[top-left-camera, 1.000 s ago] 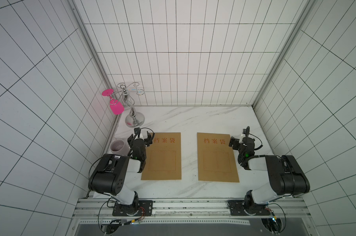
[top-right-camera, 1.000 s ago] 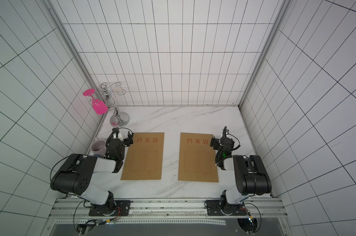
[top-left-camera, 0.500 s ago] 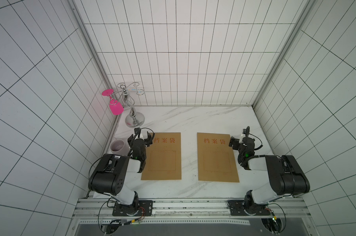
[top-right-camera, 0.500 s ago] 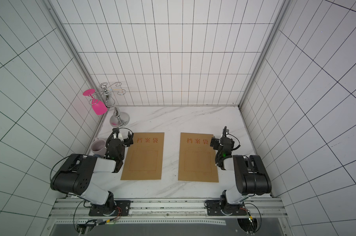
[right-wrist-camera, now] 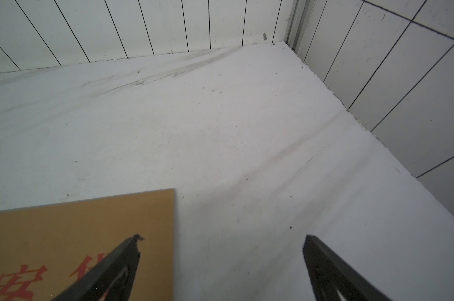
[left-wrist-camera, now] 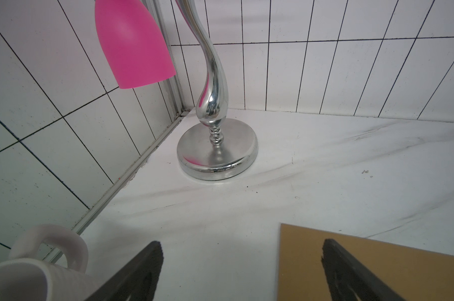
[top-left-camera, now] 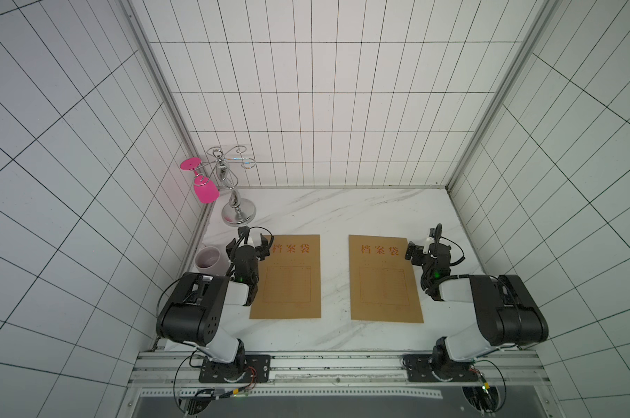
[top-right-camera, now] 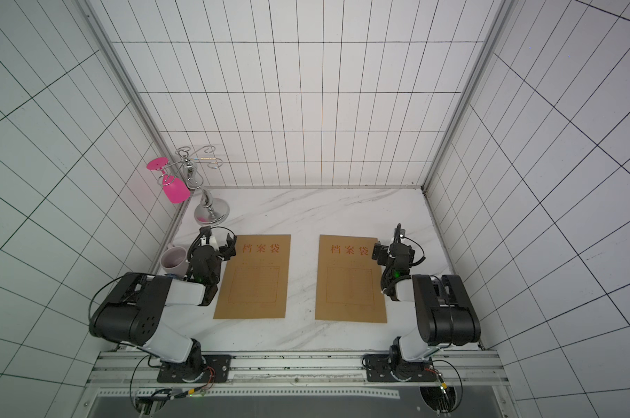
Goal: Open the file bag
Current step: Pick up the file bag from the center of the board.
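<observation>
Two brown paper file bags with red characters lie flat and shut, side by side on the white marble table: the left file bag (top-left-camera: 288, 286) (top-right-camera: 252, 289) and the right file bag (top-left-camera: 384, 286) (top-right-camera: 348, 289). My left gripper (top-left-camera: 247, 244) (left-wrist-camera: 241, 242) hovers open at the left bag's far left corner (left-wrist-camera: 304, 260), one finger over the paper and one over bare table. My right gripper (top-left-camera: 428, 249) (right-wrist-camera: 222, 237) stands open at the right bag's far right corner (right-wrist-camera: 64, 234), straddling its edge. Neither holds anything.
A silver glass rack (top-left-camera: 235, 213) (left-wrist-camera: 215, 148) stands in the far left corner with a pink wine glass (top-left-camera: 205, 190) (left-wrist-camera: 132, 44) hanging from it. A white mug (top-left-camera: 208, 258) (left-wrist-camera: 25, 276) sits against the left wall beside my left gripper. Tiled walls enclose three sides.
</observation>
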{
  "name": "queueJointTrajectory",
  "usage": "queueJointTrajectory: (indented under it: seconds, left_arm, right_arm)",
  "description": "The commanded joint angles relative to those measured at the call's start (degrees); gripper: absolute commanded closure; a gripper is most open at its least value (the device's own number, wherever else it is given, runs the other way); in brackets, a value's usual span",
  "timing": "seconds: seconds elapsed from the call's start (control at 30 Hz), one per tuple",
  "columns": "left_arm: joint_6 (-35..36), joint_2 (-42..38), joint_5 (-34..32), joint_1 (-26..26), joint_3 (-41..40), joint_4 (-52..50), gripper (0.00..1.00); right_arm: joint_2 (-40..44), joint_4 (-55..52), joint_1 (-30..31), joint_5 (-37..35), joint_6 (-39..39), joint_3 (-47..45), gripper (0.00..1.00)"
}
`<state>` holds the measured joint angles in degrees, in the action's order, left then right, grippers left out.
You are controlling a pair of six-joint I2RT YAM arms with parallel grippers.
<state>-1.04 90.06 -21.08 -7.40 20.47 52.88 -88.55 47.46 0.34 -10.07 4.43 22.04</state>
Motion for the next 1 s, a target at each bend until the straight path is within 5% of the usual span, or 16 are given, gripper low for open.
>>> queueJointTrajectory:
  seconds: [0.0,0.07,0.17,0.27,0.33,0.4,0.43,0.57,0.6,0.63,0.73,0.97]
  left_arm:
    - [0.5,-1.6,-0.2,0.0,0.8,1.0,0.02]
    - [-1.2,-6.1,-6.5,0.0,4.8,-8.2,0.03]
    - [-11.8,-14.2,-18.4,0.0,16.7,-35.8,0.04]
    - [-25.4,-22.1,-15.5,-1.0,23.5,-54.7,0.19]
    - [-30.7,-27.3,-11.3,-4.3,24.3,-61.6,0.24]
    - [-34.2,-32.0,-9.5,-11.3,22.3,-64.8,0.26]
    - [-35.3,-33.1,-11.0,-15.2,21.8,-67.2,0.26]
    - [-37.3,-32.7,-16.8,-30.8,21.4,-76.2,0.25]
    - [-38.2,-32.3,-14.5,-32.2,20.8,-76.9,0.15]
    - [-38.2,-31.8,-11.2,-32.4,19.8,-76.2,0.03]
    - [-43.2,-30.1,-0.9,-29.8,17.6,-76.2,0.05]
    - [-47.2,-28.6,4.4,-23.9,14.3,-76.1,0.47]
  right_arm:
    - [0.5,2.0,-0.6,0.1,-0.9,1.1,0.01]
    - [3.3,-0.6,-0.4,-2.5,-0.2,1.9,0.01]
    - [14.9,-31.8,3.0,-14.2,4.3,15.5,0.01]
    - [20.0,-62.4,4.3,-13.8,18.2,31.2,0.01]
    - [20.9,-64.3,3.9,-12.0,28.2,30.1,0.01]
    - [20.5,-68.0,0.2,-0.3,31.4,30.6,0.02]
    - [20.1,-72.4,0.7,0.1,31.9,32.7,0.02]
    - [19.9,-86.9,12.4,-5.2,29.8,39.3,0.01]
    - [20.2,-89.0,15.8,-4.6,29.9,40.1,0.03]
    - [20.6,-89.2,18.7,-3.4,30.0,40.3,0.04]
    - [20.9,-91.2,28.7,2.0,32.3,39.4,0.3]
    - [13.0,-79.3,45.2,12.9,39.6,35.2,0.39]
